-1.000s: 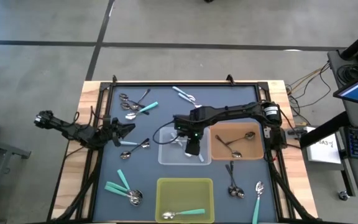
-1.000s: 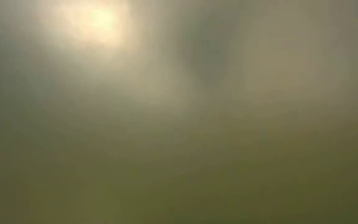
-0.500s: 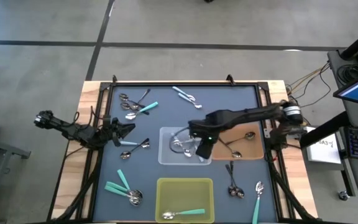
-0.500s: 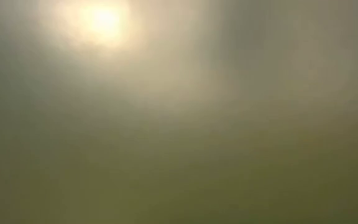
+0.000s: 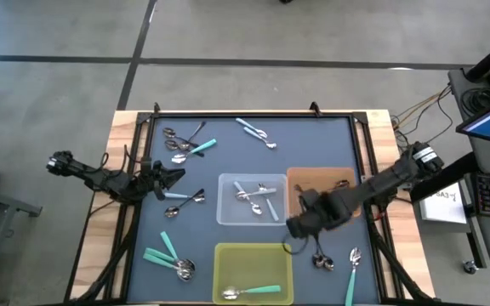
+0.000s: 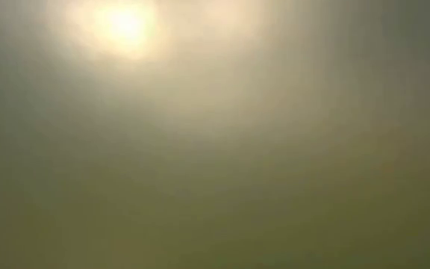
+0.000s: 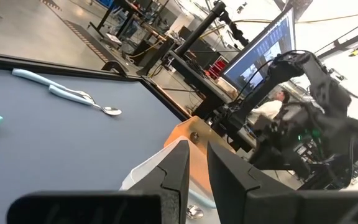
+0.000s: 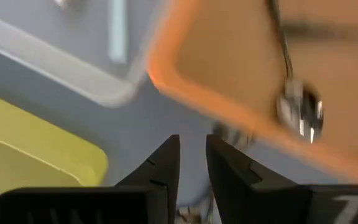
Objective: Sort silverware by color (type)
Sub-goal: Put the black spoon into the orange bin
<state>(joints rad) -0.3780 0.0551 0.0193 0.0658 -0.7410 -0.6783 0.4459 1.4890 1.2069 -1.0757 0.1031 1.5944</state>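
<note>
The right gripper [image 5: 294, 228] hung over the bench [image 5: 219, 161] in the gap between the brown bin [image 5: 347, 176] and the yellow-green bin [image 5: 253, 252], angled toward the dark-handled spoons [image 5: 321, 253] lying loose just beside it. In the right wrist view its jaws stood a narrow slit apart with nothing between them, so it held nothing; whether they were closing or parting I cannot tell. That pose suited a reach for 1 of those dark spoons, probably meant for the brown bin, where 2 dark-handled spoons [image 8: 297, 106] already lay.

The bins appeared to take 1 colour each. The clear bin [image 5: 225, 215] held light-blue spoons [image 5: 253, 197], and the yellow-green bin held 1 teal spoon [image 5: 255, 291]. Loose pieces remained: teal spoons [image 5: 167, 257] at the near left, a mixed cluster [image 5: 185, 144] at the far left, 2 light-blue spoons [image 5: 256, 133] at the far middle, a light-blue and a dark spoon [image 5: 185, 200] left of the clear bin, and a teal spoon [image 5: 352, 274] at the near right.

The left gripper [image 5: 175, 177] waited at the bench's left edge, its jaws nearly together and empty, well apart from the cutlery. The low view showed only haze.
</note>
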